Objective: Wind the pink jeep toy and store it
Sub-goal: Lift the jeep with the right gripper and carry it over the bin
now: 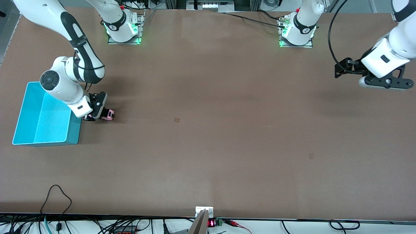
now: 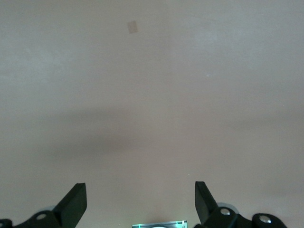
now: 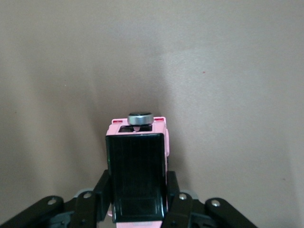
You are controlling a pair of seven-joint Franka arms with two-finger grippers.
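**Right gripper clamped on the jeep, beside the bin**

Your right gripper (image 1: 97, 114) sits low at the desk (image 1: 208, 136), fingers (image 3: 102, 192) closed against both sides of the pink jeep toy (image 3: 137, 166). The jeep rests on the desk just beside the turquoise bin (image 1: 22, 112), toward the right arm's end. Its black roof section faces the wrist camera. Your left gripper (image 2: 140, 202) waits over bare desk at the left arm's end, fingers spread wide, holding nothing.
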